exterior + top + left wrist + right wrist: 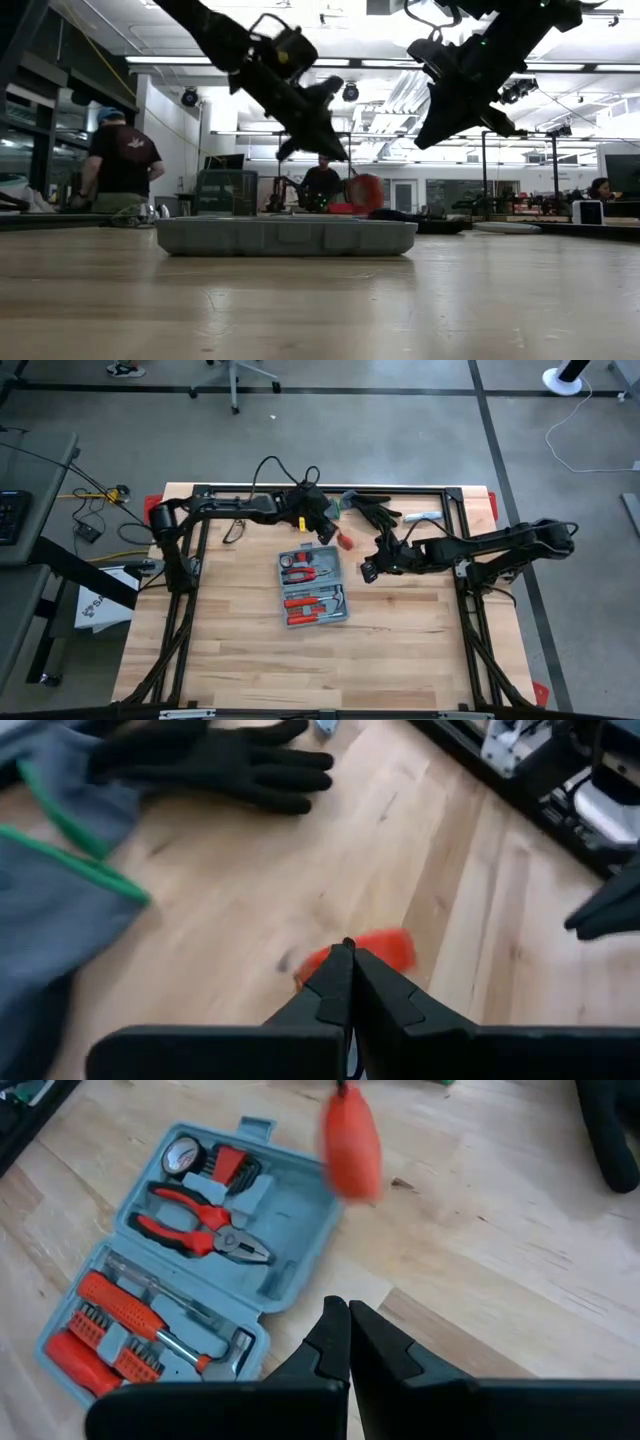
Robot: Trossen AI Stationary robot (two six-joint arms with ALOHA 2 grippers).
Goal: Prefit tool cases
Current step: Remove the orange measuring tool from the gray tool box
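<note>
The tool case (312,588) lies open and flat on the wooden table, its grey-blue tray (290,1210) holding red-handled pliers (195,1225) and screwdrivers. My left gripper (335,532) hangs just beyond the case's far right corner, shut, with a small red-handled tool (346,542) at its fingertips. That tool shows blurred in the left wrist view (365,955) and in the right wrist view (350,1145). My right gripper (368,570) hovers shut to the right of the case, above the table, touching nothing. My left gripper pinches the red tool by its thin dark end (347,942), only at the fingertips. The fingers slant down toward the table's right side. The red body (350,1145) hangs beyond and below the fingertips; whether it is clear of the table I cannot tell.
Black gloves (378,512) lie near the far edge, their grey cuffs with green edging (60,890). A small white object (425,517) lies at the far right. Bare wood (300,660) stretches on the near side of the case. People stand in the room behind (122,160).
</note>
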